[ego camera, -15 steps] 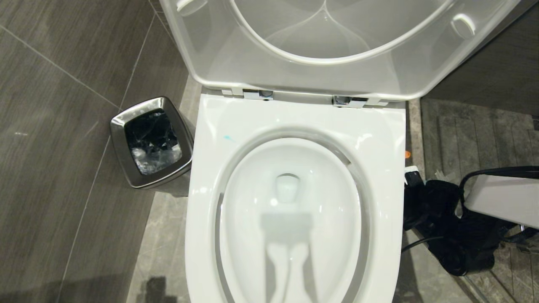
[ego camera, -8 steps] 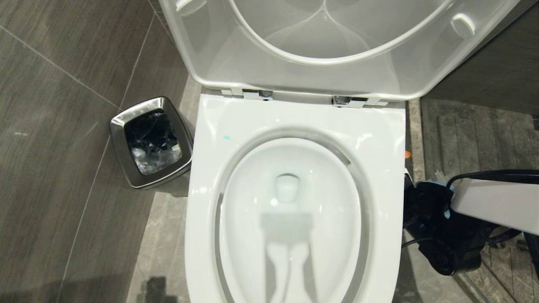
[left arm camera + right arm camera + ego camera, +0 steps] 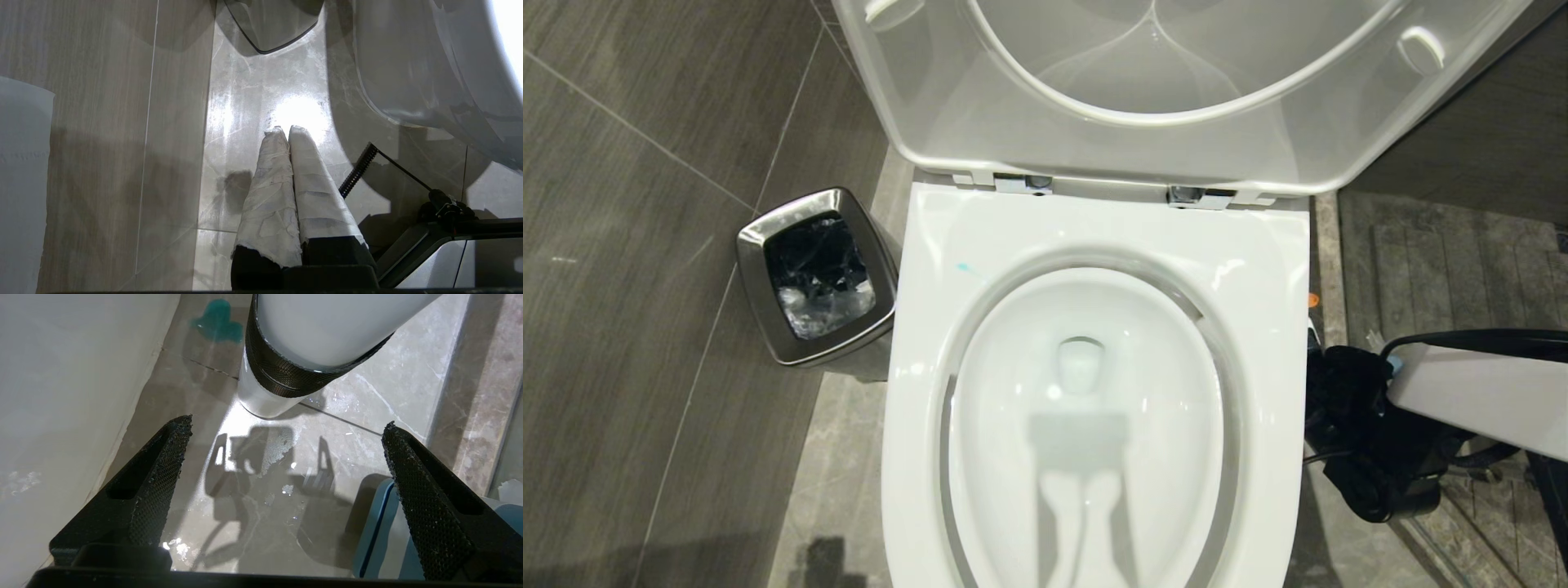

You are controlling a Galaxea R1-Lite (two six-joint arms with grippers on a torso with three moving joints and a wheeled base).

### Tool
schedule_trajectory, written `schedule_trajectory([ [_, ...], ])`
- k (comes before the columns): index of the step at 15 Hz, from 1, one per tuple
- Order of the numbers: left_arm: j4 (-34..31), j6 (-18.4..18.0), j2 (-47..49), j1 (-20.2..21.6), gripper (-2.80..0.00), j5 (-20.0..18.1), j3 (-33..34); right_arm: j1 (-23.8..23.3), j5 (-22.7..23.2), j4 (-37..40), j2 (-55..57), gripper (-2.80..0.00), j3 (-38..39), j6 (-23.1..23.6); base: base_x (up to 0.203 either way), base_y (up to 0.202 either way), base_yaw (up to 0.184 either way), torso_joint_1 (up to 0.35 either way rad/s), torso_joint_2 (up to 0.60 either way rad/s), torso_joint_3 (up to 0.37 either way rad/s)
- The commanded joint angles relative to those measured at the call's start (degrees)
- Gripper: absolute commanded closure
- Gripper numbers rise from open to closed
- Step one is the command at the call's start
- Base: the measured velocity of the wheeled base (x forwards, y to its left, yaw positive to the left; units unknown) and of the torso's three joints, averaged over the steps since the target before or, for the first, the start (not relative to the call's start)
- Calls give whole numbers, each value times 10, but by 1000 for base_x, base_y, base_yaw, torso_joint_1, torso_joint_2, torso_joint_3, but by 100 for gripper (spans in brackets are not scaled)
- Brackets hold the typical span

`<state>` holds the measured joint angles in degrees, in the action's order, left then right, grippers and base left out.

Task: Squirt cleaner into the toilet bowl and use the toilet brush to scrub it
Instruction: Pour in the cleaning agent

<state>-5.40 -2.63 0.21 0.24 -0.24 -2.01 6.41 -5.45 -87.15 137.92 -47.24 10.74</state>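
The toilet bowl (image 3: 1094, 245) is standing open, its glossy white rim wide and flat, its seat and lid tilting up behind. A small teal spot of cleaner (image 3: 964, 267) is lying on the rim's left rear, and a larger teal puddle (image 3: 218, 322) is sitting on the floor beside the bowl's outer wall.

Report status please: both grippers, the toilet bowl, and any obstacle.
Left gripper shut, parked above floor. Right gripper open, empty, low beside toilet bowl. Seat up, teal spot on rim. No obstacle seen.

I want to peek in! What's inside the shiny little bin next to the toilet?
The bin has no lid on, so you can look in: it holds a crinkly black bag with something pale and shiny at the bottom. What that is, and anything under the bag, cannot be seen.
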Motion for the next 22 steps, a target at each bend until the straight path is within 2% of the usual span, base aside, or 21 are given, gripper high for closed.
schedule_trajectory([
  [1, 0, 0, 0, 0, 0, 0, 0, 0, 0, -5, 4, -280, -9, 0, 0, 0, 0, 0, 0, 0],
  [14, 0, 0, 0, 0, 0, 0, 0, 0, -1, -5, 31, -280, -96, 3, 0, 0, 0, 0, 0, 0],
  [22, 0, 0, 0, 0, 0, 0, 0, 0, -1, -5, 44, -280, -117, 3, 0, 0, 0, 0, 0, 0],
])
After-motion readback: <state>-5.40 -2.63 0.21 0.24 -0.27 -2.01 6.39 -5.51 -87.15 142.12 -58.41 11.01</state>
